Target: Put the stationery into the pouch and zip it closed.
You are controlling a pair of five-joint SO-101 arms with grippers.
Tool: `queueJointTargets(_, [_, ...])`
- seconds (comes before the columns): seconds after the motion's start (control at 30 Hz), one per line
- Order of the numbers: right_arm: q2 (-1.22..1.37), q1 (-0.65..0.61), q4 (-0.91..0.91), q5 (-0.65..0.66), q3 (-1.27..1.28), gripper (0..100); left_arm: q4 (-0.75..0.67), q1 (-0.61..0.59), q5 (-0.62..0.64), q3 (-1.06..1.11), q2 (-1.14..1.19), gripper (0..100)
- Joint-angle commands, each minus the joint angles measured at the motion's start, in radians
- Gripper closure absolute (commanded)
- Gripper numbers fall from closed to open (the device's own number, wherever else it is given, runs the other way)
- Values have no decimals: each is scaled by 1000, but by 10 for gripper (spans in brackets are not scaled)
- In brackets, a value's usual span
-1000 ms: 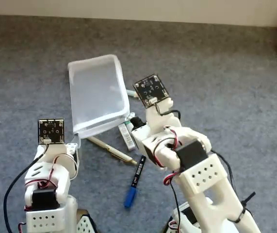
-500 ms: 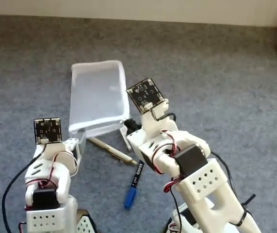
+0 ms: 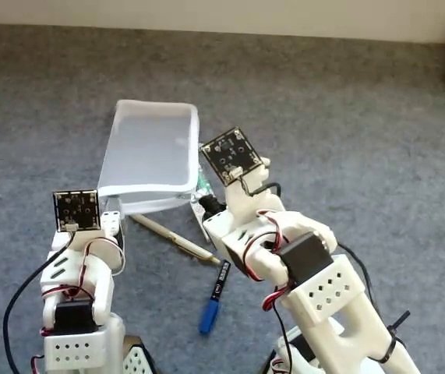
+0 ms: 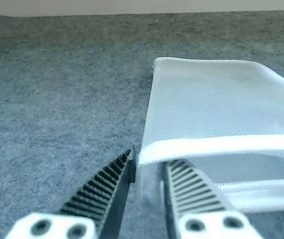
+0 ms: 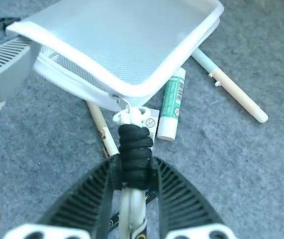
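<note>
While the white mesh pouch lies on the grey desk with its near edge raised, both arms grip it from that side. The left end effector is narrowed on the pouch's near corner, with the white-bound rim caught between its ribbed fingers; the rest of the pouch stretches away from it. The right end effector is clamped on the zipper pull, a black-wound cord ending in a small white loop, which joins the pouch at the corner just ahead of its fingertips. Between the two end effectors the pouch's mouth gapes a little, the upper rim standing above the lower one. A green-and-white tube lies on the desk just beyond the right end effector, beside the pull and partly under the pouch's edge. A cream pen lies farther out on that side, one end tucked under the pouch. A second cream pen lies on the desk between the two arms, under the pouch's near edge. A black marker with a blue cap lies behind the right end effector, close to that arm's base.
</note>
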Motion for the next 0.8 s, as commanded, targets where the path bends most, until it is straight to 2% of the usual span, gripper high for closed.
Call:
queueJointTargets(0.0, [-41,-8,-1,12,-31,991,-25,10,-55,18,-12,995])
queueJointTargets(0.1, [-41,-8,-1,12,-31,989,-3,7,-83,7,-13,993])
queueJointTargets(0.33, [-41,-7,-2,12,-25,989,262,-24,-87,-163,-12,993])
queueJointTargets(0.6, [-31,-8,-25,12,-21,984,354,-27,-87,-232,-12,993])
queueJointTargets(0.77, [-31,-12,-31,12,5,838,382,-27,-87,-268,-12,993])
